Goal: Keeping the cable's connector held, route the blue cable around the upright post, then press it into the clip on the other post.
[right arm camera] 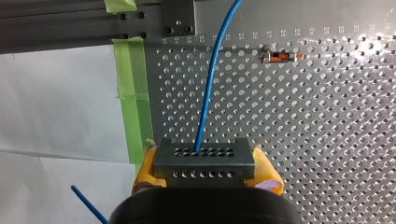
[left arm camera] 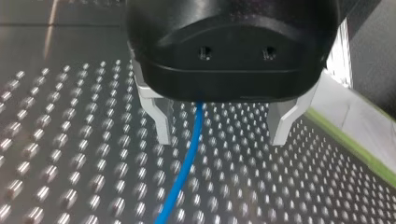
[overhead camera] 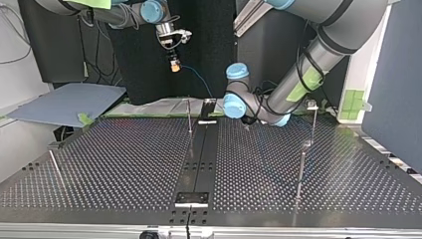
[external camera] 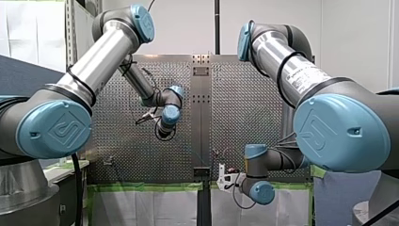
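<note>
Closest to the lens, right wrist view: grey connector [right arm camera: 204, 156], rows of holes on its face, pinched from both sides by the yellow pads [right arm camera: 145, 172] of the right hand [right arm camera: 206, 165]. So that hand is closed on the connector, as the task wants. Blue cable [right arm camera: 211, 79] leaves the block's upper hole row and runs away over the perforated worktop [right arm camera: 327, 140], past a strip of green tape [right arm camera: 133, 93].

Left wrist view: left hand [left arm camera: 219, 133] has its metal fingers [left arm camera: 159, 116] spread apart, nothing gripped. You see the cable drop out from under the black body and pass between them, nearer one finger, touching neither as far as I can tell. My read: open on purpose, straddling the cable as a loose guide so it can slide while being steered.

Top view: right hand sits high at the far side, left of centre, connector well off the worktop, likely to hold the run clear and leave slack to work with. Cable slopes down toward the left hand, low by the far edge near the middle. Thin post [overhead camera: 189, 117] stands just left of that; cable is not around it. Tall post [overhead camera: 314, 124] at the right carries a small fitting on top, probably the clip, too small to confirm. Routing not started, clip step untouched. Watch you don't pull the cable tight before it wraps the post.
</note>
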